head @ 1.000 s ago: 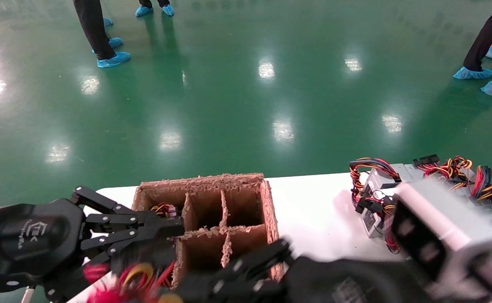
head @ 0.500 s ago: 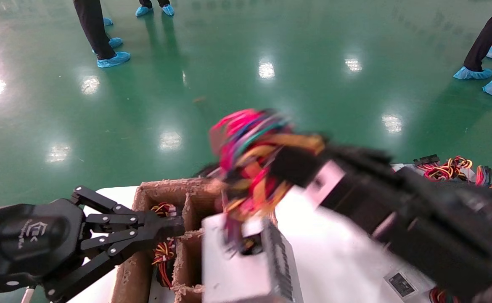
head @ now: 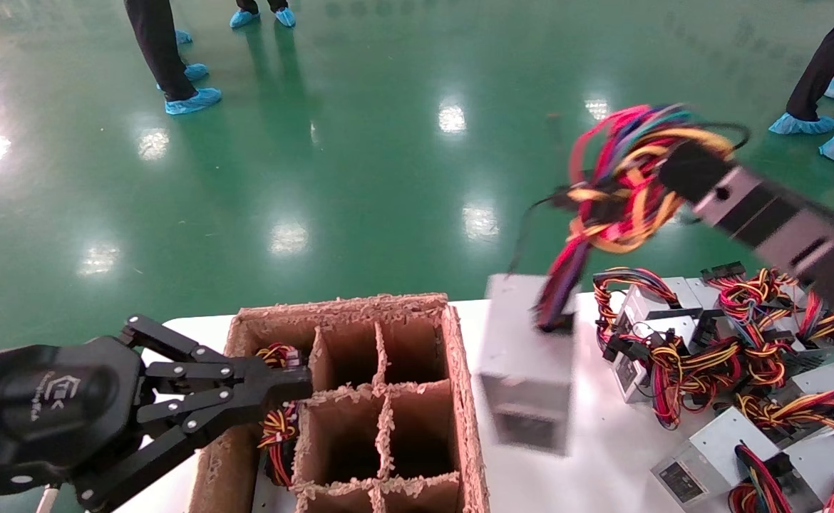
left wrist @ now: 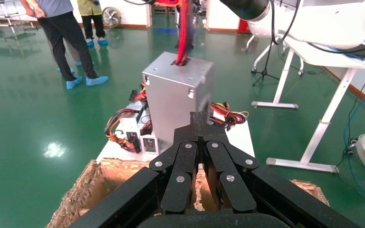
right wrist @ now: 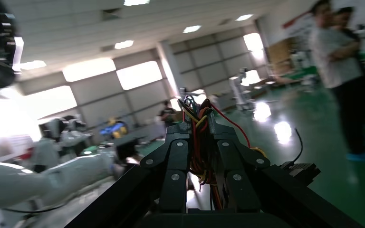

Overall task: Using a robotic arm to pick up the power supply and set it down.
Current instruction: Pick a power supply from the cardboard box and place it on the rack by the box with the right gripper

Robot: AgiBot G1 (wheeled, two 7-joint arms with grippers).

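This is a factory or robotics test hall. A glossy green epoxy floor [head: 360, 164] reflects ceiling lights. People wear blue shoe covers [head: 192, 100], and white robot arms [left wrist: 332, 21] stand around.

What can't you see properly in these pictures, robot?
- Head view: the right gripper is buried in the wire bundle; its arm runs off the edge.
- Head view: the hanging power supply is motion-blurred, so its label is unreadable.
- Head view: the left gripper hides part of the cardboard box.
- Right wrist view: the supply itself is out of frame.
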